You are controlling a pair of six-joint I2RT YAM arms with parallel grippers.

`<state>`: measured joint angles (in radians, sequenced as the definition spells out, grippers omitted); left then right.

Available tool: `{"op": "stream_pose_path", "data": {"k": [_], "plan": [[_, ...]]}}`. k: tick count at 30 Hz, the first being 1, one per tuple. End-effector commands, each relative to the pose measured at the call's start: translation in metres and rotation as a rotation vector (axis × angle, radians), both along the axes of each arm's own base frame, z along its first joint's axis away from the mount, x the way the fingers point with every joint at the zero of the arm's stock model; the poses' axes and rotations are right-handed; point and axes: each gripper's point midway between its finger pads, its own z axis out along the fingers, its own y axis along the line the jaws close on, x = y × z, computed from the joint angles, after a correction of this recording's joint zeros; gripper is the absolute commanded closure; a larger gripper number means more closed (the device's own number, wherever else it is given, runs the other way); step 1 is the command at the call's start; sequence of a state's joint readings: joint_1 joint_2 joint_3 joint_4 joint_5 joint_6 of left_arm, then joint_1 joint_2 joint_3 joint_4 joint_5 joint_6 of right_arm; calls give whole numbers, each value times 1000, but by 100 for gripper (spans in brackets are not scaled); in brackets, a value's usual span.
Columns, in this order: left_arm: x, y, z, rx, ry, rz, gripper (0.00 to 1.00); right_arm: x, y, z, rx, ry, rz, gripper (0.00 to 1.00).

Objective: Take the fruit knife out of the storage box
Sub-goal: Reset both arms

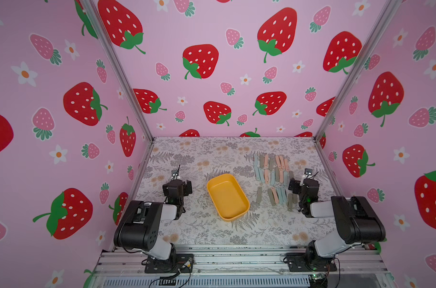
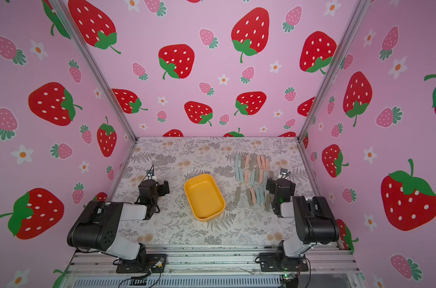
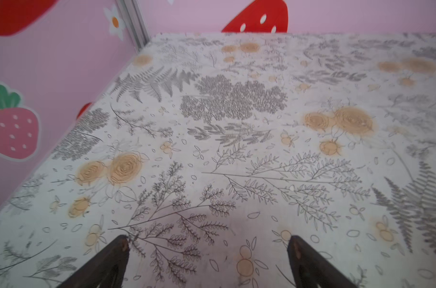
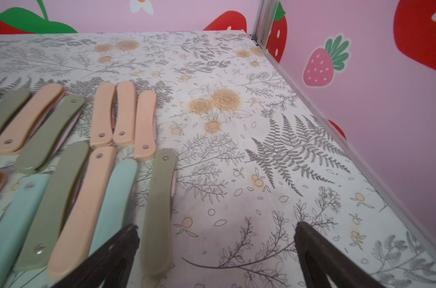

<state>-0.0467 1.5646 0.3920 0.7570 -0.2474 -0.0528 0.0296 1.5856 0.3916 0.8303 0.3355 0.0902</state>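
On your left, the left hand hung low over the fern-printed counter, near its left edge. Its two dark fingers stood spread wide with only the bare print between them, and it had hold of nothing.

Toward the middle you had the storage box, a shallow yellow-orange tub with rounded corners. It sat flat on the counter, turned at a slant. In both top views only its own yellow floor showed inside. It stood well apart from both hands.

To the right of the box lay the fruit knives, all folded shut, with handles in peach, pale blue and grey-green. They lay on the counter in rough rows, long sides close together. Two rows sat farther back and a looser row sat nearer the arms. A stray knife lay alone between that near row and the box.

At the far right, the right hand hovered just beside the knives, at the right end of the rows. Its fingers too were splayed fully apart and gripped nothing. In the right wrist view a grey-green knife lay on the counter between the fingers, close by one fingertip. Whether that tip touched it, you could not tell.
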Motion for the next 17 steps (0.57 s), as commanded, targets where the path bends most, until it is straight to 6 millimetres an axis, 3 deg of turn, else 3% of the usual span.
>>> {"op": "stream_pose_path", "data": {"k": [1,17], "plan": [[21,-1,29,-50,-81,-44,1,14,4,19,47,-64,18,1],[21,-1,31,-47,-97,-44,1,15,5,20,45,-72,20,1]]}}
